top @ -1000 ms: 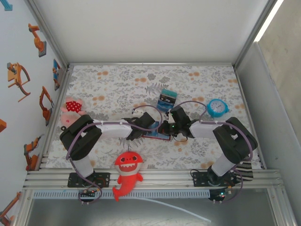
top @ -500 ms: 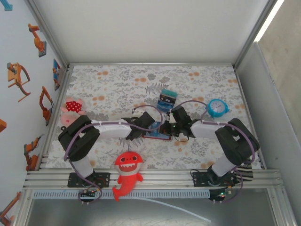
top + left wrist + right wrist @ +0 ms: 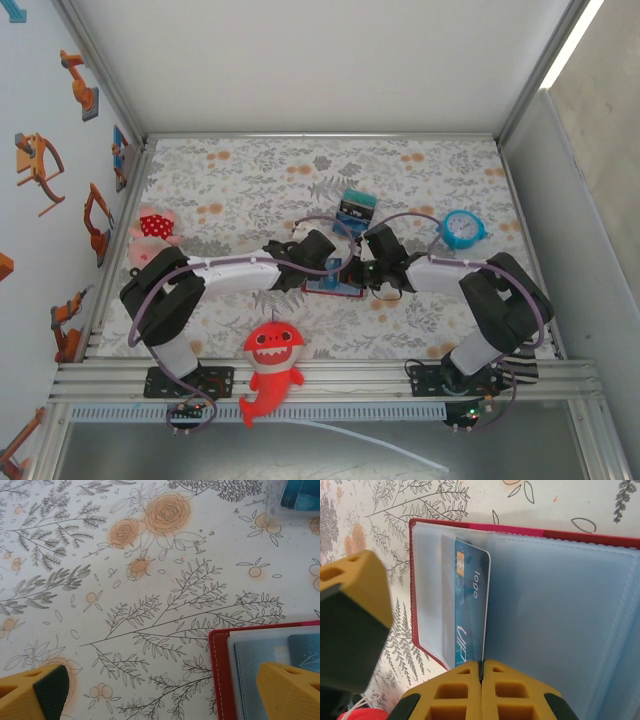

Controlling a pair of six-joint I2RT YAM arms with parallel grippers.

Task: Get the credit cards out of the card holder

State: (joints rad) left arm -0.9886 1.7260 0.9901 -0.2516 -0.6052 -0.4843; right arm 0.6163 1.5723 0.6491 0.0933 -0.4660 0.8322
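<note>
Top external view puts the card holder (image 3: 330, 288) lying open on the desk (image 3: 230, 190), right between your two wrists. Your left fingers (image 3: 287, 692) are spread wide: one tip hangs over the holder's bluish panel, the other over bare desk well off the holder's red edge. Your right fingers (image 3: 485, 672) are pressed together at the holder's edge, at the corner of a blue card (image 3: 470, 595) that sits in a clear sleeve; you cannot tell whether they nip anything. A clear box with cards in it lies beyond the holder, and a red shark toy (image 3: 272, 360) on its near side.
</note>
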